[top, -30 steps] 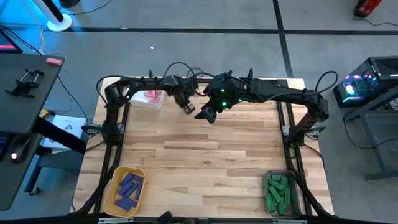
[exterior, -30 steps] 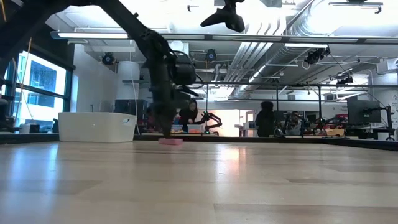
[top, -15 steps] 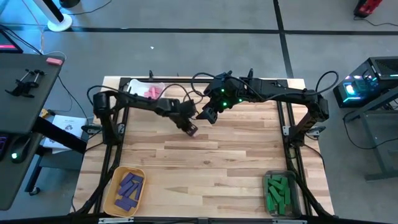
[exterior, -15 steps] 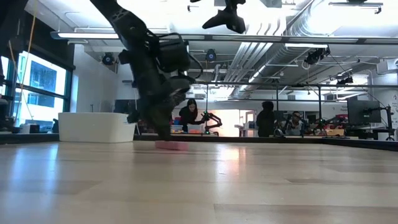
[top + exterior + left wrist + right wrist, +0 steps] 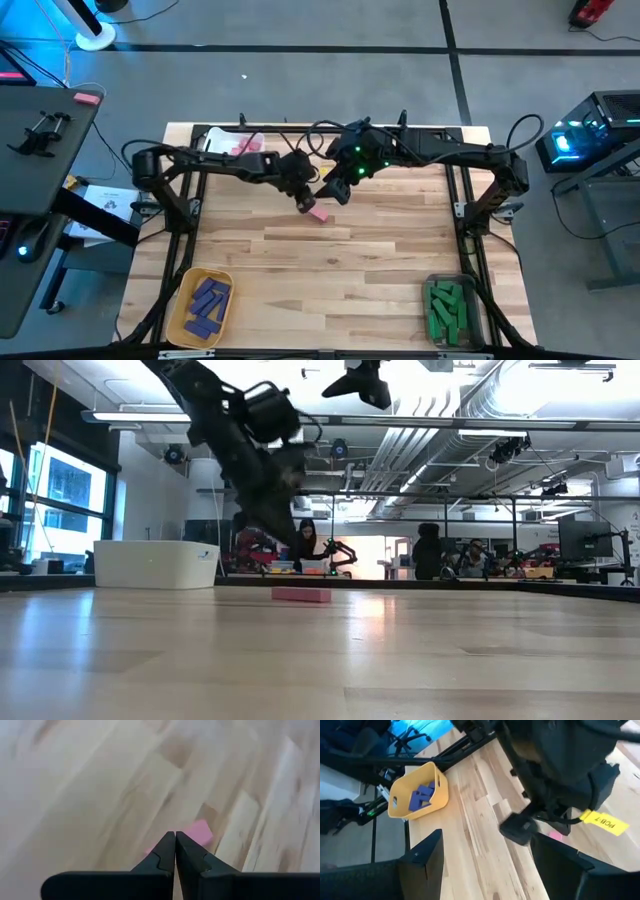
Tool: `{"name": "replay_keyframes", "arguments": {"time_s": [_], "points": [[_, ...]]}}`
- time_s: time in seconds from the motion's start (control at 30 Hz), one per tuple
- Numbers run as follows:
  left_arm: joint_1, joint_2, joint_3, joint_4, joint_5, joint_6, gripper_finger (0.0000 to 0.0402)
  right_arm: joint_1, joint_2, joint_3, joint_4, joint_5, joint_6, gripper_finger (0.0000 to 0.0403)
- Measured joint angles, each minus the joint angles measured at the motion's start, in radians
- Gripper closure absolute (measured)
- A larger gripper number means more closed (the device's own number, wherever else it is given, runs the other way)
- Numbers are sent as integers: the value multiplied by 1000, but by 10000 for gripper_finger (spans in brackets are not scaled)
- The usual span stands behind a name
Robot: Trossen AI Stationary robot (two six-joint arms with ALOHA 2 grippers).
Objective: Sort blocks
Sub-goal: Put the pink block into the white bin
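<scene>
One pink block (image 5: 318, 213) lies flat on the wooden table, a little far of the middle; it also shows in the low view (image 5: 301, 595) and the left wrist view (image 5: 201, 831). My left gripper (image 5: 304, 200) is shut and empty. It hangs tilted just above the block and to its left (image 5: 288, 538), its fingertips (image 5: 175, 834) pointing at it. My right gripper (image 5: 334, 187) is open and empty, hovering just to the far right of the block (image 5: 486, 836).
A white bin (image 5: 232, 146) with pink blocks stands at the far left. A yellow bin (image 5: 203, 305) with purple blocks stands at the near left, and a bin (image 5: 447, 310) with green blocks at the near right. Bare wood lies between them. People show in the room behind.
My left gripper has gone from beside the white bin toward the near edge and the middle. The pink block slid along the table with it. The gripper has then risen and tipped, and the block lies flat, clear of it.
</scene>
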Motion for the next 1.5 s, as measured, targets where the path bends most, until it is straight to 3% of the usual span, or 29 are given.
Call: {"name": "replay_keyframes", "arguments": {"time_s": [0.23,0.47,0.63,0.8,0.97,1.1,1.37,1.5], "points": [[-19,-22,3,9,-19,485,388,18,0,0,0,-8,-3,171],[-89,64,3,73,-16,822,292,20,0,0,0,-33,22,171],[-124,78,3,83,-17,835,217,20,0,0,0,-64,47,171],[-106,78,4,78,-18,832,175,20,0,0,1,-63,49,171],[-51,101,5,56,-3,822,170,20,0,0,16,-59,75,171],[-14,133,5,42,97,805,170,20,0,0,27,-56,91,171],[-13,197,6,59,120,842,170,20,0,0,31,-55,91,171],[-13,219,11,53,123,777,173,20,0,0,31,-52,91,171]]}}
